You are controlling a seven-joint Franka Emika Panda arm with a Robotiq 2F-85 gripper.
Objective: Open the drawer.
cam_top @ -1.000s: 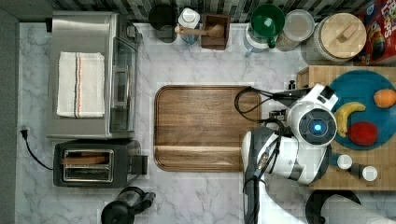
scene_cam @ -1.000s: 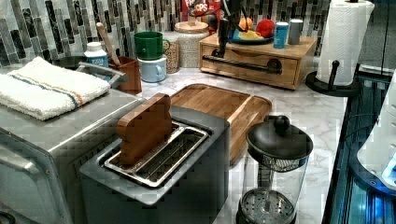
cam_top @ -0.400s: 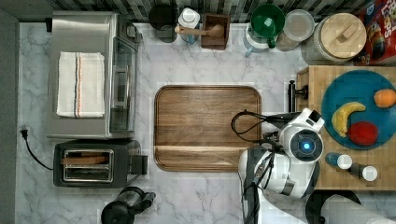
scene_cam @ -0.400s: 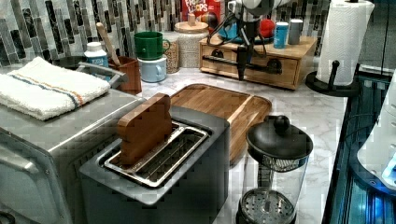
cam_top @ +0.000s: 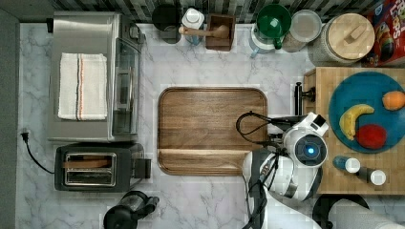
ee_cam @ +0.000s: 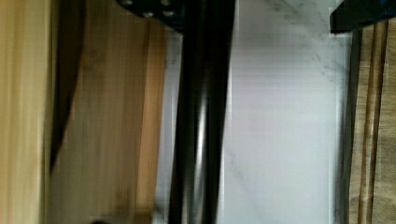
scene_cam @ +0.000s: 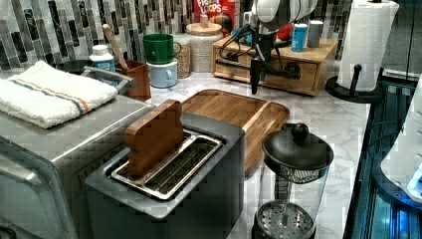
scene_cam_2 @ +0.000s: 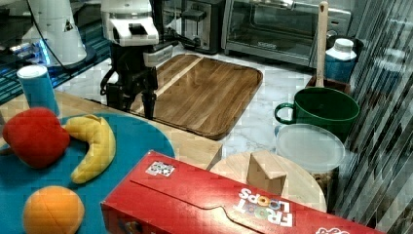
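The drawer (scene_cam: 306,82) is the front of a light wood box at the back of the counter, with a long black bar handle (scene_cam: 278,74) across it. From the left view it looks flush with the box. My gripper (scene_cam: 256,82) hangs fingers-down just in front of the handle, between the box and the walnut tray. Seen from the wrist, the handle (ee_cam: 201,116) runs between my two fingers, close to one fingertip (ee_cam: 154,9) and far from the other. The gripper (ee_cam: 257,14) is open and holds nothing. Both fingers (scene_cam_2: 148,105) also show spread apart in the right view.
A walnut tray (cam_top: 212,129) lies right beside the gripper. On top of the box sit a blue plate (cam_top: 367,86) with fruit and small bottles. A paper towel holder (scene_cam: 366,45) stands next to the box. A toaster (cam_top: 98,167), a toaster oven (cam_top: 95,76) and a French press (cam_top: 126,214) are farther off.
The arm has come off the top of the box and lowered the gripper in front of the drawer, down to the height of the handle.
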